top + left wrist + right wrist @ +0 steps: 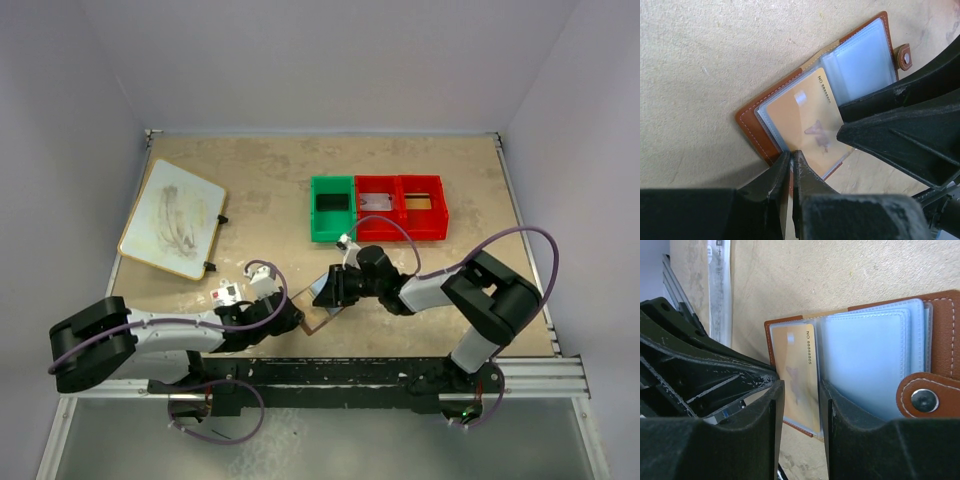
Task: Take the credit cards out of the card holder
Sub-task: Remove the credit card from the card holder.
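Note:
The card holder (318, 303) is a brown leather wallet lying open near the table's front edge, between my two grippers. In the left wrist view its clear pockets (865, 62) fan out and a golden tan credit card (802, 122) sits in the nearest sleeve. My left gripper (791, 156) is shut on the card holder's (757, 131) near edge. In the right wrist view my right gripper (801, 390) stands open, its fingertips either side of the golden card (800, 370), beside the bluish sleeves (865, 360) and the snap tab (925, 400).
At the back stand a green bin (332, 208) and two red bins (378, 205) (423, 206); the middle one holds a pale grey flat piece. A white board (172, 218) lies at the back left. A small packet with a red mark (228, 293) sits by the left arm.

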Available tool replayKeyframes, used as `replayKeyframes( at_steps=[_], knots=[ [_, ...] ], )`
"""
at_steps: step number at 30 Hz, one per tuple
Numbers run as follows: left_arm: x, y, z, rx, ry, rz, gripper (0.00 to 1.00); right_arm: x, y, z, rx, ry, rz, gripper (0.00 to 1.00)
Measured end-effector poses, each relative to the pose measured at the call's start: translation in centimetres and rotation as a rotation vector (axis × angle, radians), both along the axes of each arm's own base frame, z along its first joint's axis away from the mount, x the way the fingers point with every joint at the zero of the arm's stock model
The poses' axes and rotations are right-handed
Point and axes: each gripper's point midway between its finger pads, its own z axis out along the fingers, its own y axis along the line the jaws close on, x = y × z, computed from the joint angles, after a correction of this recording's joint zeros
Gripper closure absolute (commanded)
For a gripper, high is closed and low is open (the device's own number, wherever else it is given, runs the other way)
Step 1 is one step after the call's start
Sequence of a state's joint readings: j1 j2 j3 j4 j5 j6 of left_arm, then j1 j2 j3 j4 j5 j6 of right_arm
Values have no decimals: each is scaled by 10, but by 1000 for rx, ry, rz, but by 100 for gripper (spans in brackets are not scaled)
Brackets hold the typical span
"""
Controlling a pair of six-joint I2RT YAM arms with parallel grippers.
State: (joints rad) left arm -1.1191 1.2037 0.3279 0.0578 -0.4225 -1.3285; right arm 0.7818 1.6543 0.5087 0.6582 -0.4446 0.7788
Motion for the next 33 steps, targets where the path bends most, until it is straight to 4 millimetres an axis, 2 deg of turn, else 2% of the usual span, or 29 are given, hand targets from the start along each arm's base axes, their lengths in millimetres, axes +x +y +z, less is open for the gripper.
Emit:
replayKeyframes(
  at_steps=[4, 10, 13, 19, 28, 33],
  knots=[
    [2, -3, -1, -20, -3, 13, 100, 0, -2, 1, 28, -17, -7, 70],
    [5, -6, -3, -12, -6, 17, 100, 5, -6, -4, 67, -31, -27, 92],
    [6, -7, -3, -3, -8, 17, 100, 5, -10, -5, 76, -41, -38, 100],
    [7, -7, -3, 32, -9, 4, 100, 1, -15, 1, 84, -56, -40, 100],
    [19, -7, -1, 86, -44, 29, 100, -29, -23, 15, 80, -11, -6, 100],
    [20, -7, -2, 96, -56, 25, 100, -35, -25, 22, 91, 7, -20, 100]
  ],
)
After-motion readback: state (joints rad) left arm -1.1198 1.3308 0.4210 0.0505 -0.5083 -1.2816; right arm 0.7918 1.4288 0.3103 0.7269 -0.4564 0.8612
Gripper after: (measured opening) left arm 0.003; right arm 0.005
